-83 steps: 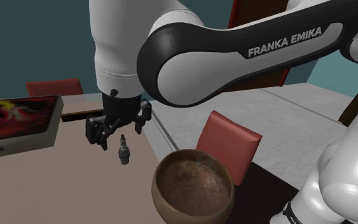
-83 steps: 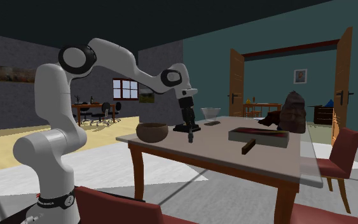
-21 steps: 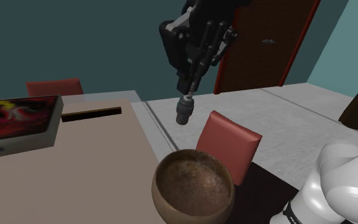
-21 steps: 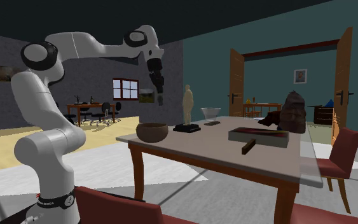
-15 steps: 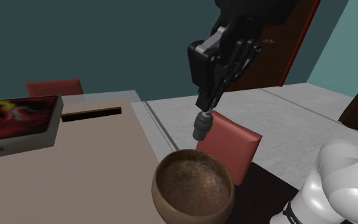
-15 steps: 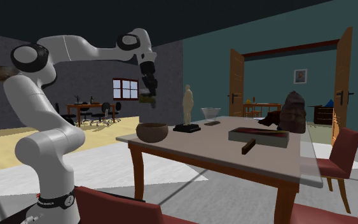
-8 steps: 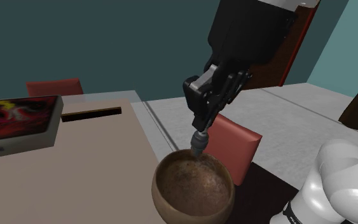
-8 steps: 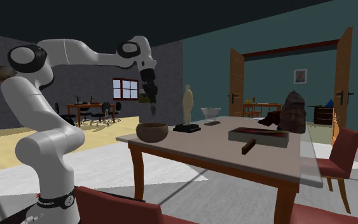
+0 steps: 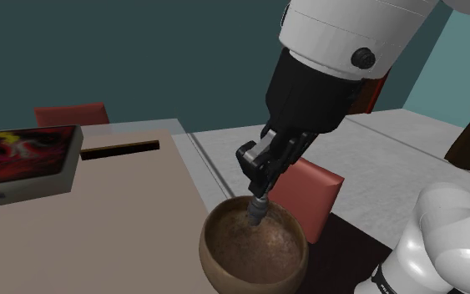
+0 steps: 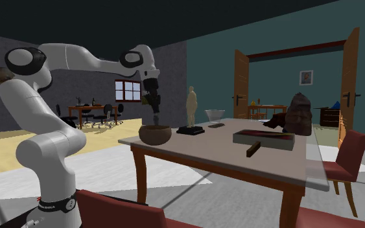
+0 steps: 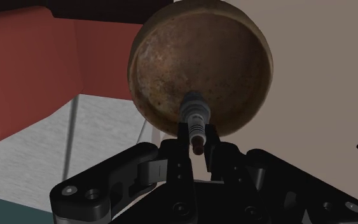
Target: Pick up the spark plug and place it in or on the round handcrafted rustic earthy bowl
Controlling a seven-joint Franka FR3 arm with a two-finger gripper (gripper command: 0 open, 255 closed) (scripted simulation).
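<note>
Shoulder view: the hand has come down from beside the red chair and grips the spark plug, its tip now inside the rim of the bowl at the corner of the bench.

Second exterior view: the spark plug hangs just over the bowl.

Wrist view: both fingers clasp the spark plug above the bowl's hollow. Letting go looks due next.

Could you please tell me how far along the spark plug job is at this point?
Done: the spark plug is off the table, clasped in the gripper. In hand: it hangs low over the brown bowl, pointing down into it. Left: release it so that it drops in, then withdraw the arm.
</note>
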